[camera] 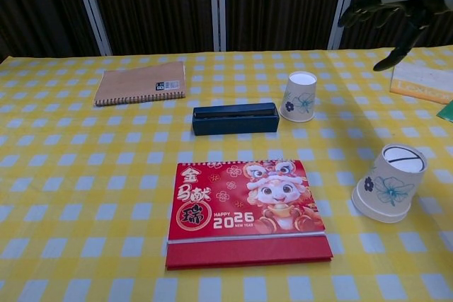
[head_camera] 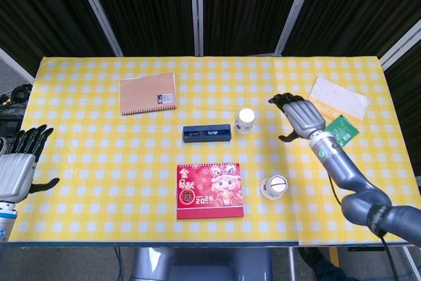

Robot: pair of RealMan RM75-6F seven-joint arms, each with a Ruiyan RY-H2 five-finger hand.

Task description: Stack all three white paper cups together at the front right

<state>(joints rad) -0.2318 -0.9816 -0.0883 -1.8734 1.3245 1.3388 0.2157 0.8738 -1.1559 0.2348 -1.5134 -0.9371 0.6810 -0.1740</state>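
A white paper cup with a blue flower print (head_camera: 273, 187) (camera: 391, 183) stands mouth-down and slightly tilted at the front right, with nothing touching it. A second such cup (head_camera: 245, 120) (camera: 299, 96) stands mouth-down near the table's middle. I cannot make out a third cup as a separate thing. My right hand (head_camera: 299, 116) (camera: 396, 8) hangs above the table to the right of the middle cup, fingers spread, holding nothing. My left hand (head_camera: 18, 169) is at the left table edge, fingers apart and empty; the chest view does not show it.
A dark blue box (head_camera: 207, 133) lies just left of the middle cup. A red 2026 calendar (head_camera: 209, 190) lies left of the front cup. A brown notebook (head_camera: 148, 93) is at the back left. A yellow-white paper (head_camera: 337, 98) and a green packet (head_camera: 341, 128) lie at the right.
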